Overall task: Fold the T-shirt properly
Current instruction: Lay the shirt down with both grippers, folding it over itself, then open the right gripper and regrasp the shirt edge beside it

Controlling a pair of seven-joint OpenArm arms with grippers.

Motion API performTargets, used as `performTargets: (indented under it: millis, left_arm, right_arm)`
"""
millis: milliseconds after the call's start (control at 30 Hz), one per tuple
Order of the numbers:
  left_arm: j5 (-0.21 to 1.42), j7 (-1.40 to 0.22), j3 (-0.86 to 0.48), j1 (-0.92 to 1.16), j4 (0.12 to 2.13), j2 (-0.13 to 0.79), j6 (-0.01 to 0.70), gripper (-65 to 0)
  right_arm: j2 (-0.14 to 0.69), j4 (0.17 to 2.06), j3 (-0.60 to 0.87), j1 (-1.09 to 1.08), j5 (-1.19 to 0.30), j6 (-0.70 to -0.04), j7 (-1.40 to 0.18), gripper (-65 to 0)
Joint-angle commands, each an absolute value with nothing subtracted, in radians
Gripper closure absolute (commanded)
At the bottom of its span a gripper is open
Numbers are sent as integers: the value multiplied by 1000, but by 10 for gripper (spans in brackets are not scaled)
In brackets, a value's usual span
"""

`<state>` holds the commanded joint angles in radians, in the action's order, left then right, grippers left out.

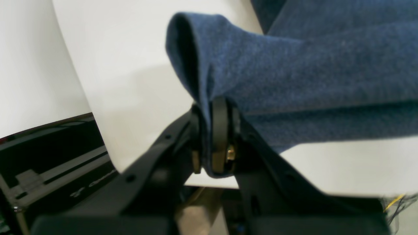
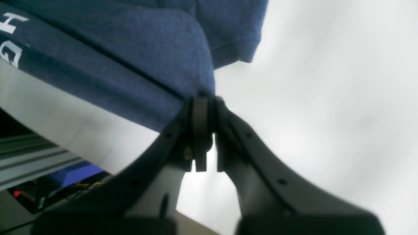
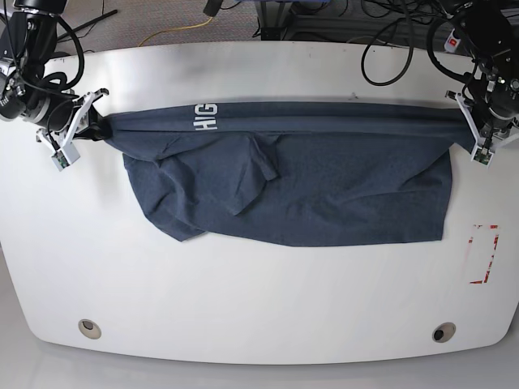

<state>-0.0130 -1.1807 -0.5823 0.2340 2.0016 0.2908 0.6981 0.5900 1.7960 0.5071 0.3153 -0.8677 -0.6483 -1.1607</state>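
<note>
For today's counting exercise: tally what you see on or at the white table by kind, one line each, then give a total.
T-shirt: 1
Grippers, left gripper and right gripper: 2
Round holes in table, one and another: 2
Red-marked rectangle: 1
Total: 6

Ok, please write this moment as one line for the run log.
left gripper: shut on T-shirt | right gripper: shut on T-shirt | shirt: stretched between both, lower part on table | fold: unfinished
</note>
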Motion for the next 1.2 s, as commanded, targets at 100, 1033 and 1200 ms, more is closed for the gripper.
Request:
performTargets:
  millis: [100,1033,1200]
  left_arm:
    - [-15,-1156,-581,237,2002,288,698,0]
    - [-16,-1152,-585,237,1960,286,698,0]
    - [-16,-1152,-585,237,1960,286,698,0]
  right_arm:
    - [587,1796,504,346,-868,-648,-1162,0]
    - [438,1794,507,375,-1079,-698,-1280,-430]
    - [387,1794,503,348,-1020,-698,-1287,-433]
